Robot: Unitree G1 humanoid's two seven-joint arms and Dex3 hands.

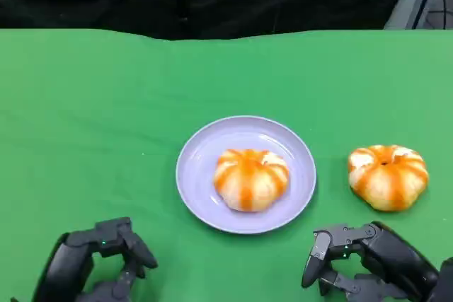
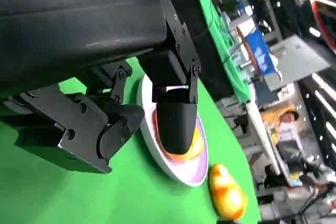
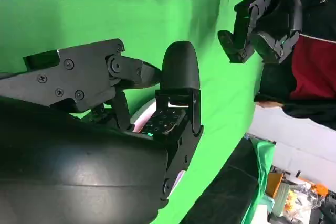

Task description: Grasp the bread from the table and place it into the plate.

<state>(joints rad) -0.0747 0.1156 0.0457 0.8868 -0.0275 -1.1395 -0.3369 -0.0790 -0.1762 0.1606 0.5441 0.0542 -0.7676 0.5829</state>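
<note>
A round orange-and-white striped bread (image 1: 388, 177) lies on the green table to the right of the lilac plate (image 1: 198, 146). A second, similar bread (image 1: 251, 178) sits in the middle of that plate. My right hand (image 1: 361, 259) hovers near the table's front edge, just below and left of the loose bread, fingers closed and empty. My left hand (image 1: 99, 259) is at the front left, holding nothing, its fingers loosely bent. In the left wrist view the plate (image 2: 173, 169) carries its bread (image 2: 195, 148) behind a fingertip, and the loose bread (image 2: 227, 191) lies beyond it.
The green cloth (image 1: 106, 104) covers the whole table, with a dark backdrop behind its far edge. The right wrist view shows my left hand (image 3: 262, 22) across the table and a person (image 3: 310, 72) in dark and red clothing standing beside it.
</note>
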